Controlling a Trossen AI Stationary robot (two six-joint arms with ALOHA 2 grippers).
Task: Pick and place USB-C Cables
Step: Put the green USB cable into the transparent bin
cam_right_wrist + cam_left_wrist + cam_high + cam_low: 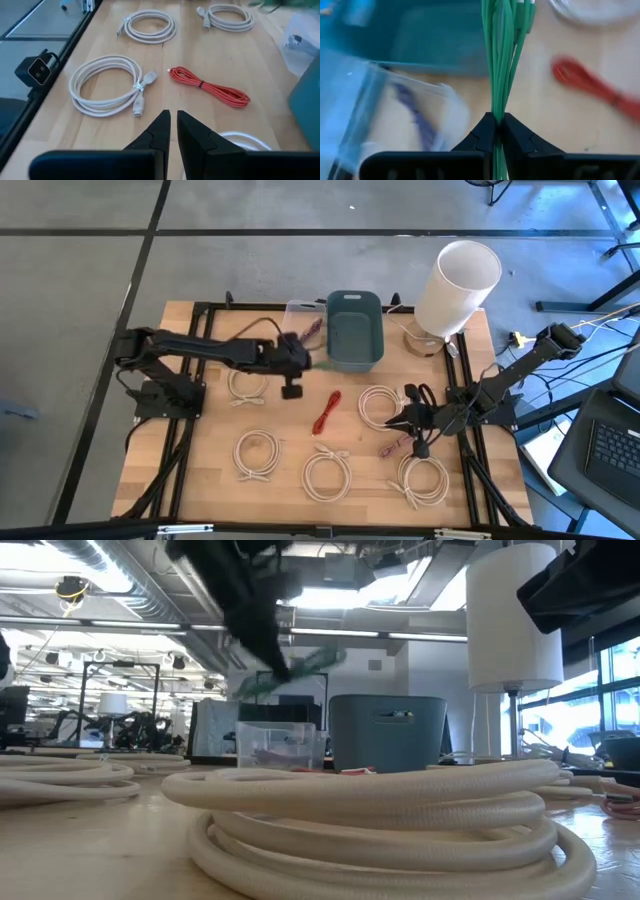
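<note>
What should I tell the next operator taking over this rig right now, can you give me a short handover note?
Left gripper: shut on the green cable bundle, raised above the table beside the teal bin and the clear plastic box.
Right gripper: shut, holding nothing, raised over the table's right side.
On the table: the red cable bundle at centre, five cream-white cable coils around it, and a purple bundle near the right gripper.
Done: green bundle picked; a purple cable appears to lie in the clear box.
Left: place the green bundle, then move the red, purple and cream-white cables.
</note>
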